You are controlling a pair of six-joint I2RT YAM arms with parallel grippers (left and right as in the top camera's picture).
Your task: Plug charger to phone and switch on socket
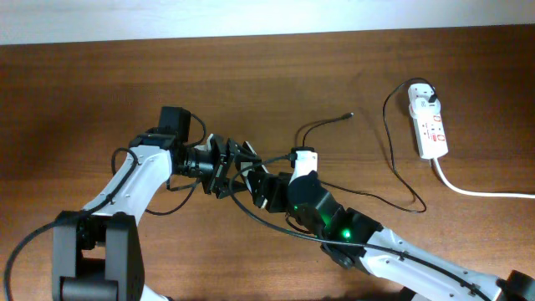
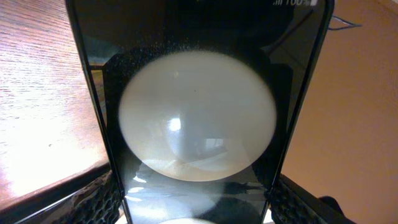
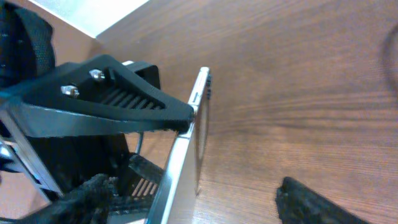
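The phone (image 2: 196,118), a glossy black slab with a white round spot, stands on edge between my left gripper's (image 2: 196,208) fingers, which are shut on it. In the overhead view the left gripper (image 1: 226,167) holds it at the table's middle, where the phone itself is hard to make out. In the right wrist view the phone (image 3: 183,155) shows edge-on. My right gripper (image 3: 199,202) is open with its fingers either side of the phone's end, and it also shows in the overhead view (image 1: 261,186). The charger's black cable (image 1: 391,155) lies loose, its tip (image 1: 349,115) apart from both grippers. Its white plug (image 1: 425,99) sits in the socket (image 1: 433,130).
The socket's thick white cord (image 1: 481,192) runs off to the right edge. The black cable loops across the table between the socket and my right arm (image 1: 334,219). The left gripper's black finger (image 3: 112,93) fills the left of the right wrist view.
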